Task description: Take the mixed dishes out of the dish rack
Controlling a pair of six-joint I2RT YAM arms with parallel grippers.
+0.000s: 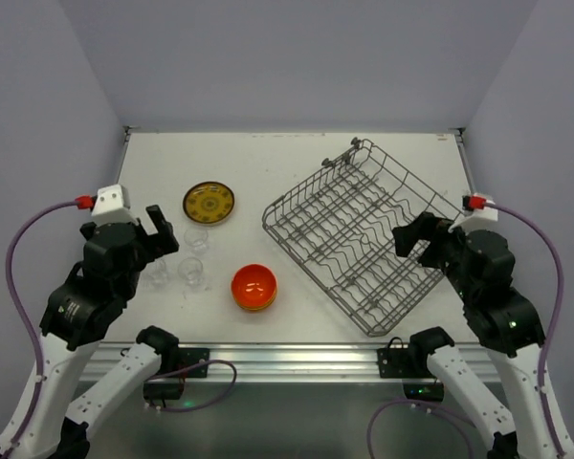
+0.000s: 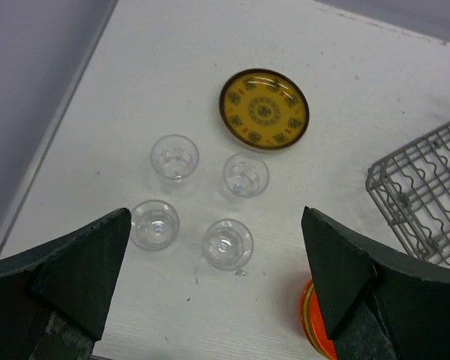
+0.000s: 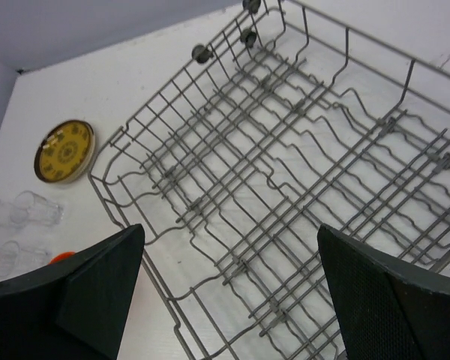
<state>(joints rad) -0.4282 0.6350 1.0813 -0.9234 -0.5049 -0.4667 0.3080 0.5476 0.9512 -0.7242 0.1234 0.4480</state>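
The grey wire dish rack [image 1: 364, 229] lies at an angle on the right of the table with no dish in it; it fills the right wrist view [image 3: 285, 165]. A yellow-brown patterned plate [image 1: 209, 202] lies flat at the left [image 2: 264, 109]. Several clear glasses [image 2: 228, 242] stand below it. Stacked orange bowls [image 1: 253, 286] sit at centre, with a yellow-green rim showing between them. My left gripper [image 1: 161, 229] is open and empty above the glasses. My right gripper [image 1: 411, 239] is open and empty above the rack's near right part.
Grey walls close the table on the left, back and right. An aluminium rail [image 1: 287, 359] runs along the near edge, where both arm bases are bolted. A corner of the rack [image 2: 427, 202] shows in the left wrist view.
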